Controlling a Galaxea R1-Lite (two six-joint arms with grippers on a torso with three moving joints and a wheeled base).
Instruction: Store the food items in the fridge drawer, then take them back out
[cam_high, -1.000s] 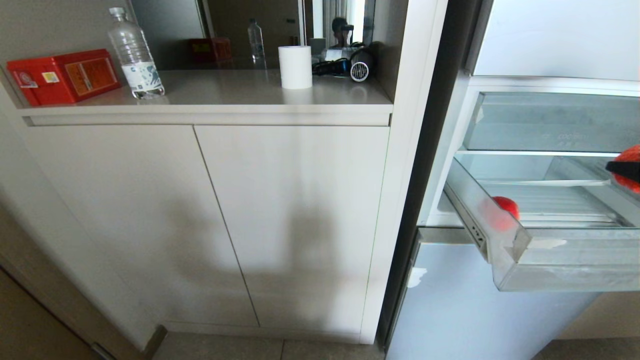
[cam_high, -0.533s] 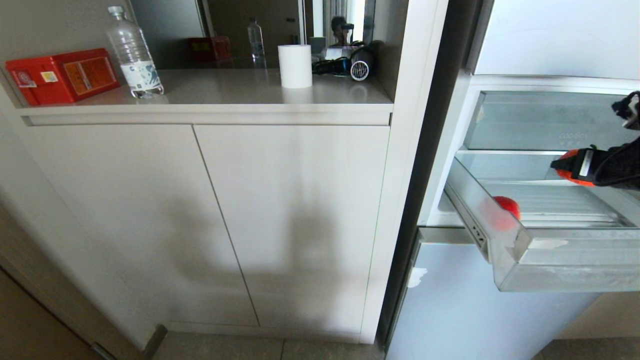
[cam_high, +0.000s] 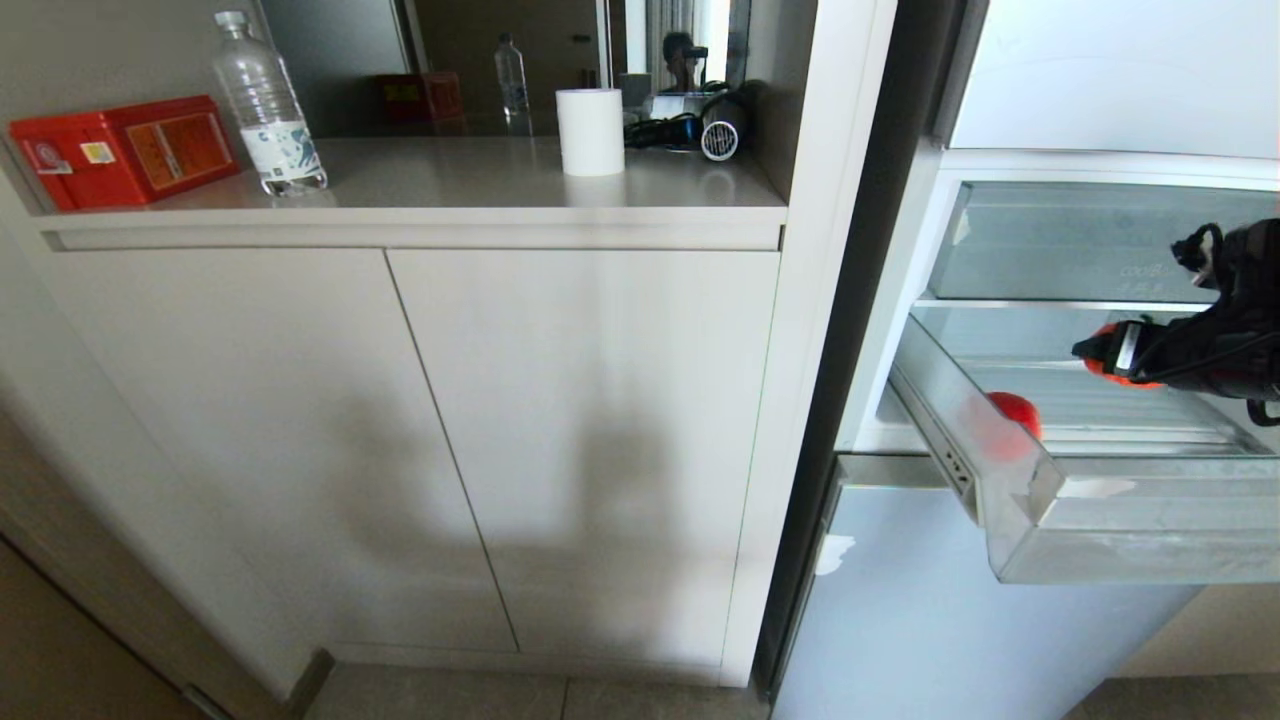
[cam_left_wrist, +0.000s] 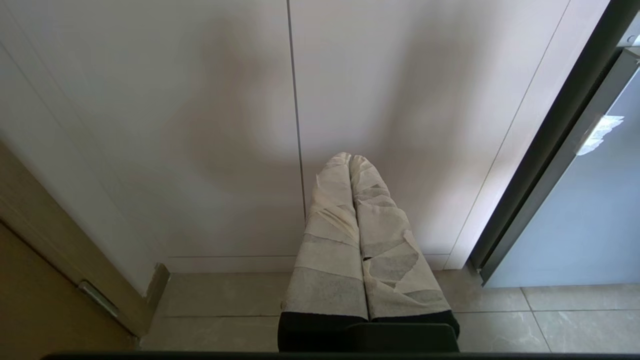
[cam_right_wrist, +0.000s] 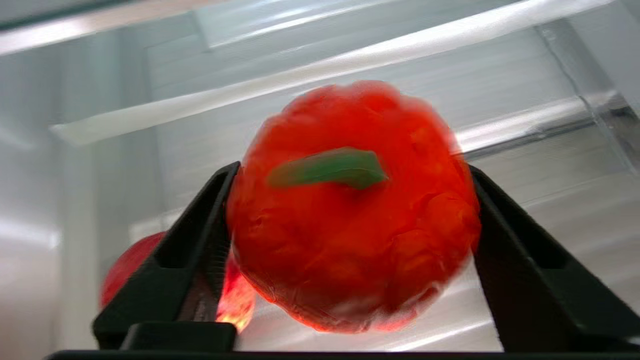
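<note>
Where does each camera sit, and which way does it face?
Head: on the head, facing forward and down at cabinet and open drawer; right gripper shows at the right.
Left wrist: behind left gripper, jaws shut, facing cabinet doors and floor.
Right wrist: behind right gripper, facing into the drawer, red item at it.
Shared: head and right wrist both show drawer and another red piece.

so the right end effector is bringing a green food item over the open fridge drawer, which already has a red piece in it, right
Not green: the food item between the right end effector fingers is red-orange with only a green stem, as the right wrist view shows. The open fridge drawer does already hold a red piece.
</note>
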